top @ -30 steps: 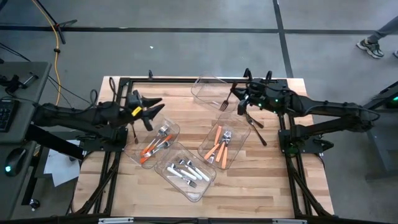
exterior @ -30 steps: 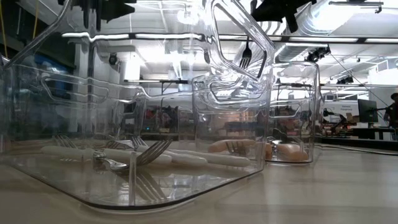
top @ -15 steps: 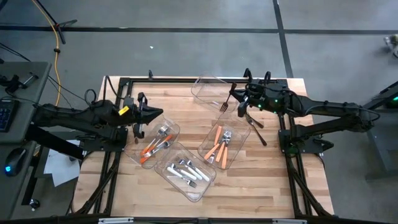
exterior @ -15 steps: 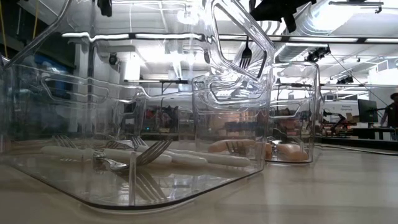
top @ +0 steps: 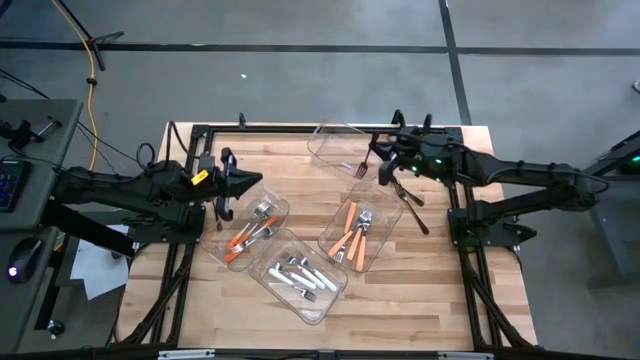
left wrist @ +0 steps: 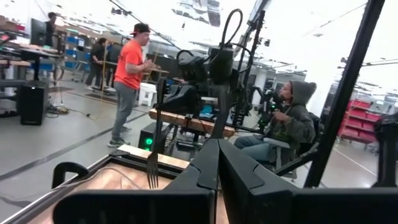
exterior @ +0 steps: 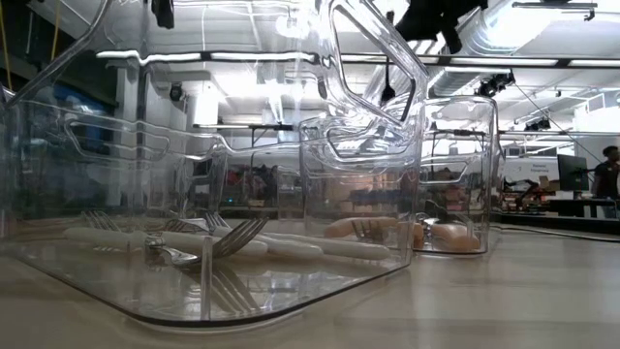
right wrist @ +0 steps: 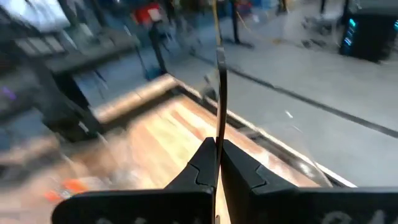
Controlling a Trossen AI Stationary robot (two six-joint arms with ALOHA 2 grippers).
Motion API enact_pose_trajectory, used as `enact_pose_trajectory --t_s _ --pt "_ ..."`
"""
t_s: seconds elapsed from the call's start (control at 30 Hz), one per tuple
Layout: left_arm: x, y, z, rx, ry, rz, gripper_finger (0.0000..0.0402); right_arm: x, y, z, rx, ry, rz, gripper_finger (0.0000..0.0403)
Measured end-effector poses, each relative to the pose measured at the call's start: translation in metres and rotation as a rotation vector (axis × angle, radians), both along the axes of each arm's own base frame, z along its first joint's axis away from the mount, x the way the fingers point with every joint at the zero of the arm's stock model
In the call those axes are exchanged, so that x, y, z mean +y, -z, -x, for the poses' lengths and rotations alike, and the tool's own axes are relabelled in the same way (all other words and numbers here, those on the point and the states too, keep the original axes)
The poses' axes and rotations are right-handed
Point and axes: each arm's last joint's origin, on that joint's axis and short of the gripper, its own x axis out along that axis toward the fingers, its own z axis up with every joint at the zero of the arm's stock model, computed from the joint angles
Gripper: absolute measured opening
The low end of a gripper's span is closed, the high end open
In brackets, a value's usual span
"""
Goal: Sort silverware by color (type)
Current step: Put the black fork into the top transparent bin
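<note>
A black fork (top: 362,167) hangs tines down above the table, beside the far clear bin (top: 335,145), with my right gripper (top: 384,163) shut on it. The low view shows the fork (exterior: 387,82) edge-on. More black silverware (top: 408,195) lies on the wood under my right arm. Orange-handled pieces lie in the right bin (top: 358,235), white-handled ones in the near bin (top: 298,275), and orange ones with silver ones in the left bin (top: 250,230). At the table's left my left gripper (top: 243,184) hovers shut and holds nothing. My right gripper pinches the black fork's handle (right wrist: 219,127) between its two fingers, which lie across the handle and slant down toward the table's left. The fork (left wrist: 154,155) hangs down from the fingertips with its tines lowest, lifted clear of table and bins.
The four clear bins crowd the table's middle. Bare wood lies along the near edge and at the far left corner. People stand and sit in the room beyond the table, as the left wrist view shows.
My left gripper has shut on nothing and stayed in place above the table's left. My right gripper has turned a little, so the black fork has swung about its length and now shows edge-on in the low view, still lifted.
</note>
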Motion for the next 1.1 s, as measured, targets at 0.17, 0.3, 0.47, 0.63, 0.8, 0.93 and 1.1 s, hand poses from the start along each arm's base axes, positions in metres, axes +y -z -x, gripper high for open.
enact_pose_trajectory --t_s 0.17,0.3,0.47,0.63,0.8,0.93,1.1 --pt "0.001 0.0 0.0 0.0 -0.016 0.003 0.0 -0.019 -0.007 -0.024 0.241 0.01 0.026 0.0" --pt "0.001 0.0 0.0 0.001 -0.016 0.003 0.0 -0.043 -0.011 -0.053 0.415 -0.046 0.091 0.0" --pt "0.001 0.0 0.0 0.002 -0.016 0.004 0.0 -0.084 0.001 -0.086 0.574 -0.102 0.069 0.0" --pt "0.001 0.0 0.0 0.002 -0.016 0.004 0.0 -0.13 0.032 -0.106 0.725 -0.123 -0.056 0.0" --pt "0.001 0.0 0.0 0.002 -0.029 0.006 0.0 -0.164 0.071 -0.121 0.789 -0.17 -0.238 0.0" --pt "0.002 0.0 0.0 0.004 -0.08 0.016 0.0 -0.183 0.093 -0.131 0.823 -0.182 -0.307 0.0" --pt "0.003 0.0 0.0 0.004 -0.088 0.018 0.0 -0.198 0.112 -0.14 0.868 -0.179 -0.359 0.0"
